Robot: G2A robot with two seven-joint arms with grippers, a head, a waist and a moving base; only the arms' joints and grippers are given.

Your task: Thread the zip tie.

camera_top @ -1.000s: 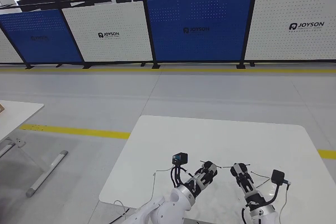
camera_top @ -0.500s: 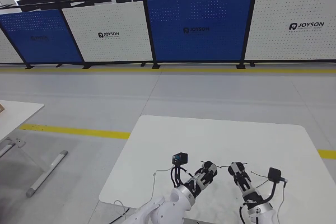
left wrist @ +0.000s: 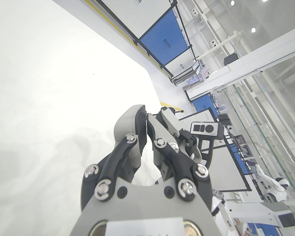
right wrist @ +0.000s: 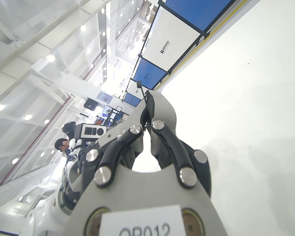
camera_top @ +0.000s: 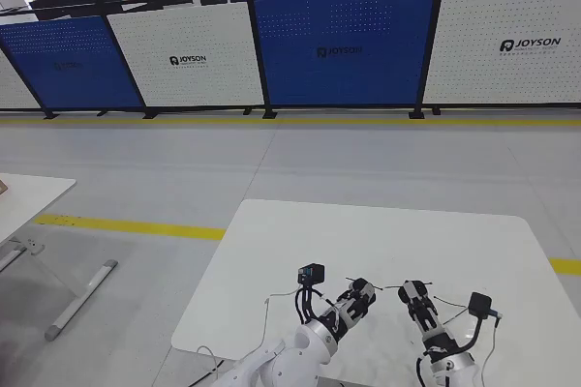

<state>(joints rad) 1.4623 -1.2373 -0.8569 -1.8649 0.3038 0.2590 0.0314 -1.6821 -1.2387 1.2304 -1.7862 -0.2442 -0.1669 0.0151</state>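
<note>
The thin black zip tie sticks out past the tips of my right gripper, which is shut on its strap, the head end free. In the top view both grippers sit close together near the front of the white table. My left gripper is on the left and my right gripper on the right, tips a small gap apart. Short black strap ends show on either side of each tip. My left gripper is shut; the strap between its pads is hidden there.
Another white table stands off to the left across bare floor. Blue and white panels line the back. The near table edge runs just beneath both arms; the table's far half is bare.
My right gripper slid a little toward the left gripper half a second ago and has drawn back to its earlier spot. The left arm has kept still.
</note>
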